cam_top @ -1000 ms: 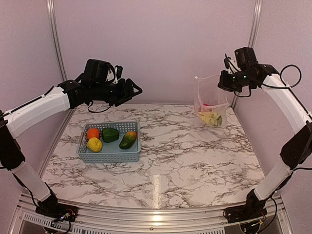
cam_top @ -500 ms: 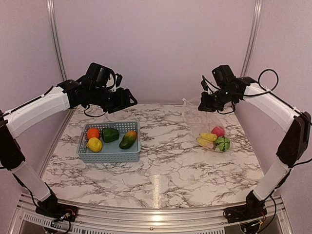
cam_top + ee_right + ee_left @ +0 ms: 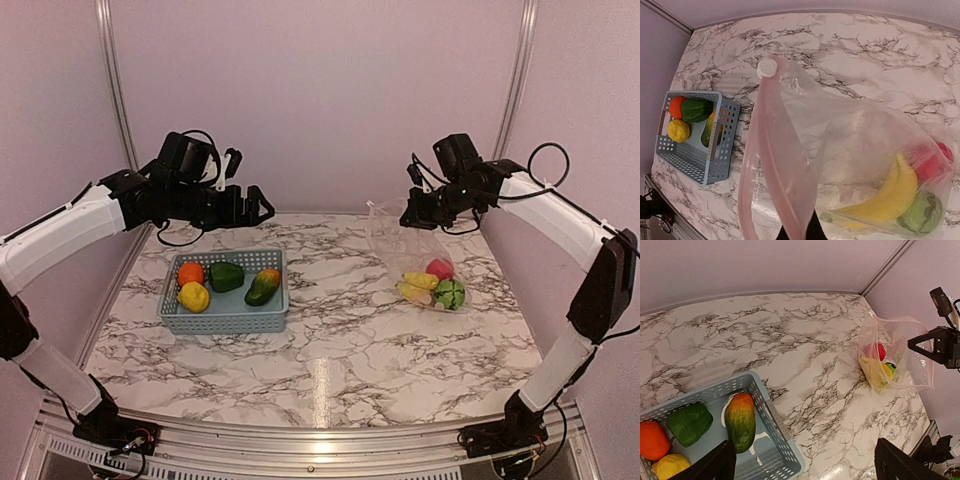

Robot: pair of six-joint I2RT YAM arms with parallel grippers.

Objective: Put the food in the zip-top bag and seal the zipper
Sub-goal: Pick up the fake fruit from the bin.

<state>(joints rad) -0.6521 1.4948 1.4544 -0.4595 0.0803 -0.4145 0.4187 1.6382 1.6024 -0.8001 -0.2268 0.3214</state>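
Top external, right gripper [image 3: 409, 217] clamped on zip-top bag [image 3: 400, 250] mouth, bag draped below, left gripper [image 3: 255, 206] wide, empty

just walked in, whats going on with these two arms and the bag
The right gripper is pinched shut on the pinkish mouth strip of the zip-top bag, holding it up while the bag's bottom rests on the table with the banana, red apple and green melon inside. The left gripper hovers open and empty just behind the basket, which holds the orange, lemon, green pepper and mango. The bag is not yet sealed.
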